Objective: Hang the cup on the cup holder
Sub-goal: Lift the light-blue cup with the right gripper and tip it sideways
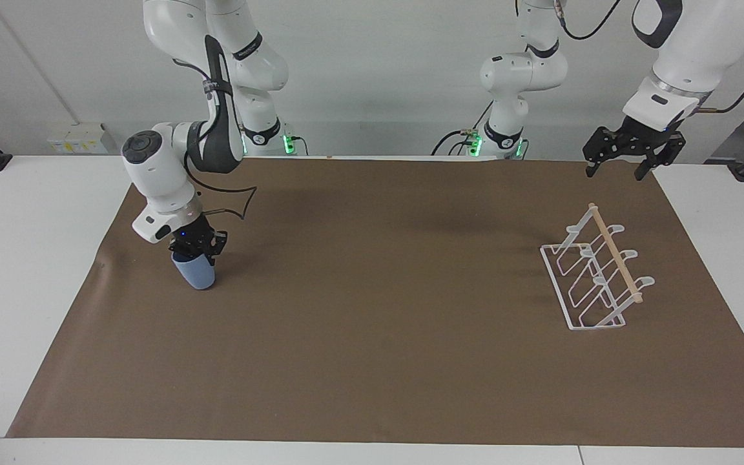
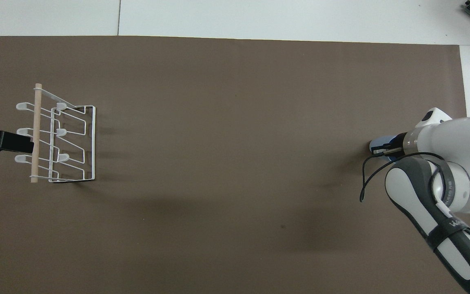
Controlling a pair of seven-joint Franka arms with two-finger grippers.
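The light-blue cup (image 1: 196, 274) (image 2: 378, 143) stands on the brown mat toward the right arm's end of the table, leaning a little. My right gripper (image 1: 194, 250) (image 2: 384, 148) has come down on its rim and is shut on the cup's wall, one finger inside. The white wire cup holder (image 1: 595, 279) (image 2: 57, 136) with its wooden dowel stands at the left arm's end of the table. My left gripper (image 1: 624, 158) hangs open in the air above the holder, and waits.
A brown mat (image 1: 385, 310) covers most of the white table (image 1: 23, 258). A black cable loops off the right arm's wrist (image 1: 239, 203).
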